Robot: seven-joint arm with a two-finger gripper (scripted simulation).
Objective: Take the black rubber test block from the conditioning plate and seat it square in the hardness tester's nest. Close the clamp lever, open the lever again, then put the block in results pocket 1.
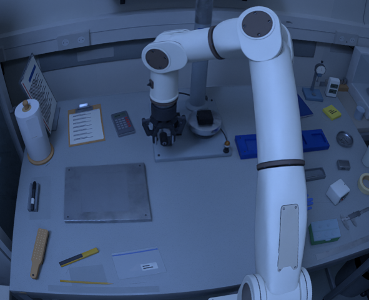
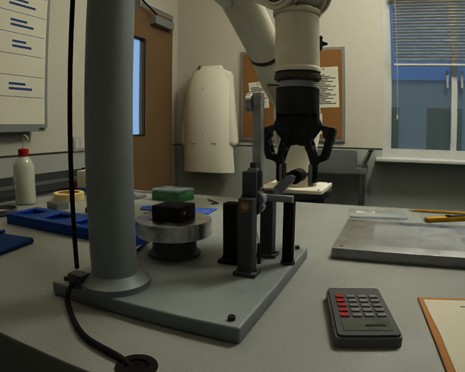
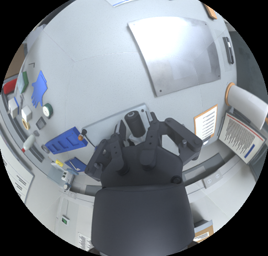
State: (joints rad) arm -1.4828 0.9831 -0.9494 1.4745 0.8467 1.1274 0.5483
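Observation:
At the back centre of the bench stands the hardness tester, and the black rubber block (image 1: 205,117) (image 2: 173,211) sits in its round nest (image 1: 205,126) (image 2: 174,226). The clamp lever's dark handle (image 2: 290,179) (image 3: 134,122) sticks out left of the nest, over the tester's base plate. My gripper (image 1: 164,139) (image 2: 295,174) (image 3: 136,135) hangs straight down around that handle, open and holding nothing. The grey conditioning plate (image 1: 107,192) (image 2: 410,238) lies in front of the tester with nothing on it. The blue results tray (image 1: 247,146) (image 2: 48,220) lies right of the tester, partly hidden behind my arm.
A blue tray with pockets sits right of the tester. A calculator (image 1: 123,123) (image 2: 362,317) and a clipboard (image 1: 86,126) lie left of the tester, with a paper-towel roll (image 1: 33,132) further left. The tester's grey column (image 2: 108,132) rises behind the nest. Small tools crowd the right bench end.

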